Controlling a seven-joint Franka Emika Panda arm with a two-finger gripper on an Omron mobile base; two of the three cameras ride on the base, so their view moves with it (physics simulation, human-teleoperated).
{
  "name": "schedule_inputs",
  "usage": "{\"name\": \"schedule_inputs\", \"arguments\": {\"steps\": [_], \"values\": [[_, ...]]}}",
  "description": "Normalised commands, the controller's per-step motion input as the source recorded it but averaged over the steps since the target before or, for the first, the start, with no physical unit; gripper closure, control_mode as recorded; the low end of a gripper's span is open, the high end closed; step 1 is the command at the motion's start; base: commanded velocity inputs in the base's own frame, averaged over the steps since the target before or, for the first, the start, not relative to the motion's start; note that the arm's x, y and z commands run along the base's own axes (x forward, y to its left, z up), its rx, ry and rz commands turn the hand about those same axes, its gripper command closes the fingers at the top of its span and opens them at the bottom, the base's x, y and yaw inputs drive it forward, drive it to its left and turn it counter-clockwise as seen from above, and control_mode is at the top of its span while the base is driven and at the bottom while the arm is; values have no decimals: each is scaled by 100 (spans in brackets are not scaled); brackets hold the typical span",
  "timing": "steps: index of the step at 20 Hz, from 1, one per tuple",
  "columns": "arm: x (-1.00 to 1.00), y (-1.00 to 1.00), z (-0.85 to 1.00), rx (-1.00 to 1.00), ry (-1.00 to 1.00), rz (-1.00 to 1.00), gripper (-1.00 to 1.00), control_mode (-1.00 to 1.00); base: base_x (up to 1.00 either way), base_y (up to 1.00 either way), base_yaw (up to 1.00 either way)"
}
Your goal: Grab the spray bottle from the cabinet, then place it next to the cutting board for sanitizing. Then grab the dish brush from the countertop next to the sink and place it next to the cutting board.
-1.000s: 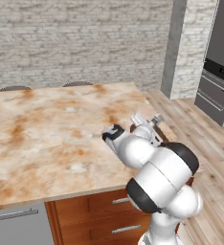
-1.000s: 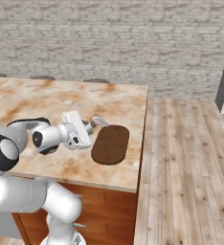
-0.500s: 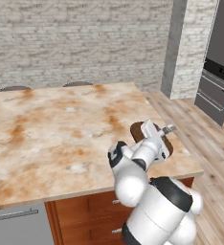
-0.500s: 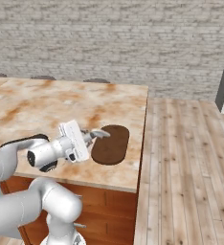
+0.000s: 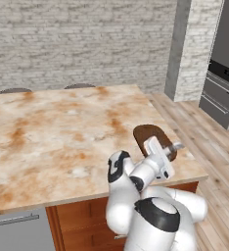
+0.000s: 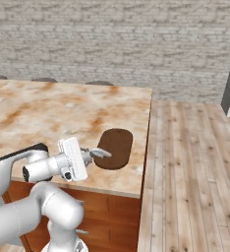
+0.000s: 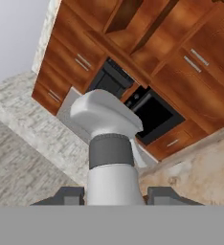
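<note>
Here spray bottle [image 7: 109, 158] clamped between fingers [image 7: 68, 195].

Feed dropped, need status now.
Fingers shut on spray bottle. Bottle held sideways over cutting board, not placed. Nothing in the way.

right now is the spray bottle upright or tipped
Tipped: the spray bottle lies roughly level in the gripper, nozzle pointing out over the cutting board. In the hand view its body sits between the fingertips.
</note>
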Motion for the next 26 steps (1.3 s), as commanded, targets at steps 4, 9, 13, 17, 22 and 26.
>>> {"name": "schedule_inputs", "arguments": {"steps": [4, 9, 13, 17, 22, 26], "values": [[4, 98, 40, -23, -8, -48, 100, -100, 0, 0, 0], [28, 94, 50, -20, 5, -32, 100, -100, 0, 0, 0], [8, 81, 59, -27, 10, -30, 100, -100, 0, 0, 0], [11, 100, 53, -38, -1, -33, 100, -100, 0, 0, 0], [34, 88, 21, -26, 5, -20, 100, -100, 0, 0, 0], [48, 69, 0, -18, 18, -13, 100, -100, 0, 0, 0]]}}
